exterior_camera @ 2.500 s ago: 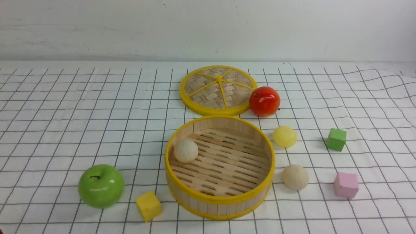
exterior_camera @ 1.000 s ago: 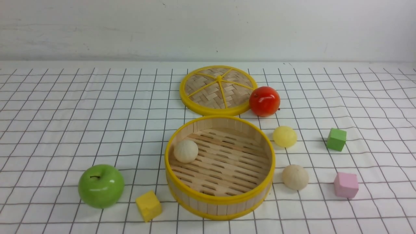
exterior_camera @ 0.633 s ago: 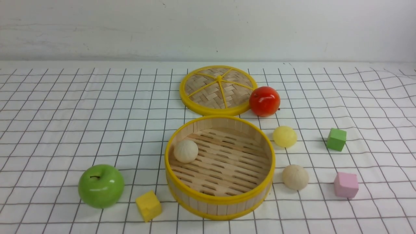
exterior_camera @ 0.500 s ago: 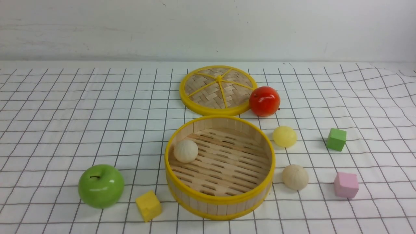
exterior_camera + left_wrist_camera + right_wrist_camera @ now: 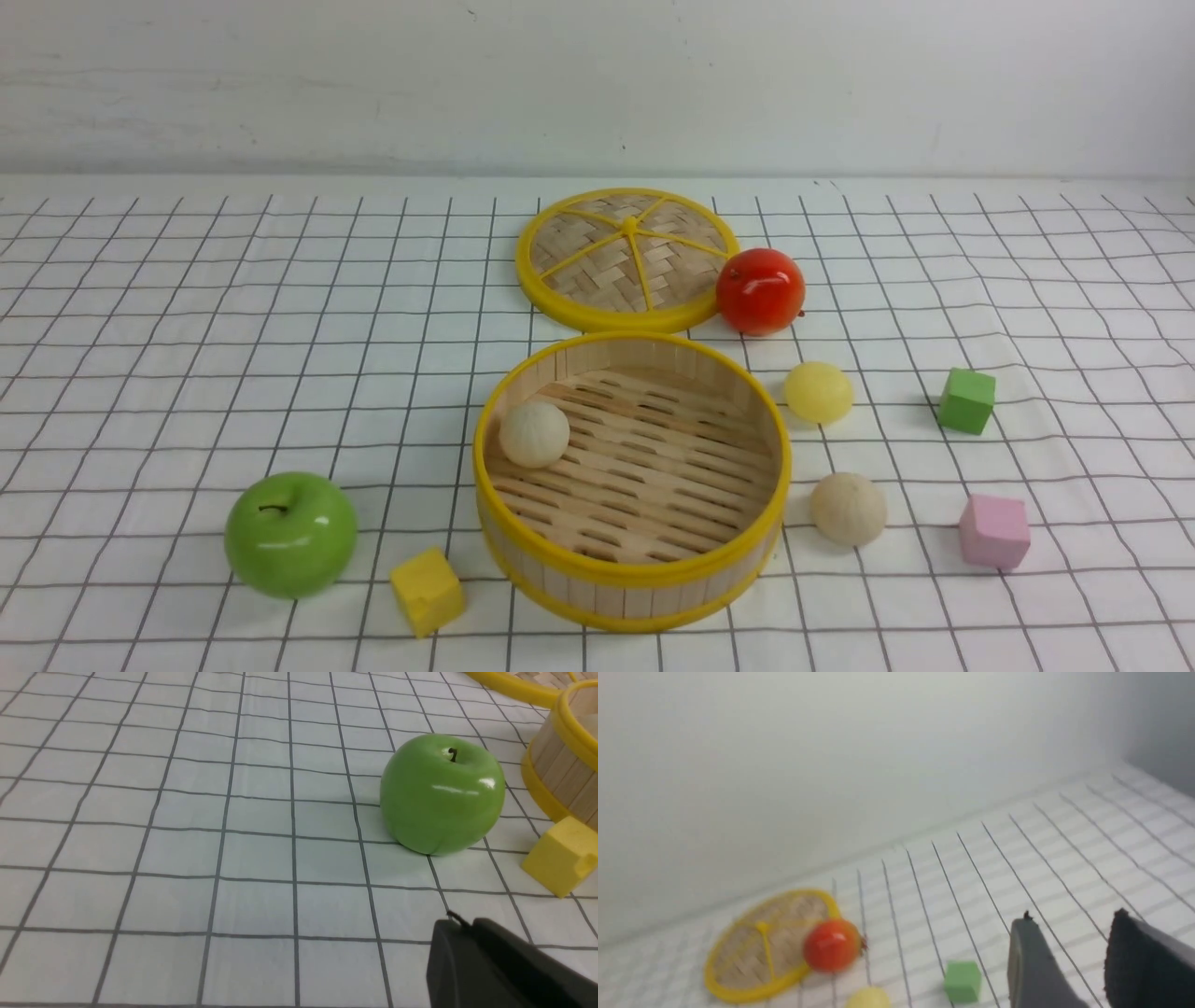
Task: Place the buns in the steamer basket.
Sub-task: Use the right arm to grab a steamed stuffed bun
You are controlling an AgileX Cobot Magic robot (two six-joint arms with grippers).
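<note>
The steamer basket (image 5: 635, 571) stands at the front middle of the checked cloth. One cream bun (image 5: 533, 434) lies inside it by the left wall. A pale yellow bun (image 5: 818, 392) and a second cream bun (image 5: 848, 509) lie on the cloth just right of the basket. Neither gripper shows in the front view. In the left wrist view my left gripper (image 5: 460, 924) is shut and empty, low over the cloth near the green apple (image 5: 441, 794), with the basket's wall (image 5: 567, 765) beyond. In the right wrist view my right gripper (image 5: 1073, 924) is open and empty, raised, with the yellow bun (image 5: 868, 998) far off.
The flat woven lid (image 5: 627, 257) lies behind the basket with a red apple (image 5: 760, 290) against its right edge. A green apple (image 5: 290, 534) and a yellow cube (image 5: 427, 591) lie front left. A green cube (image 5: 966, 400) and a pink cube (image 5: 994, 531) lie right.
The cloth at the far right rippled and has flattened again. The buns, basket and other objects have not moved.
</note>
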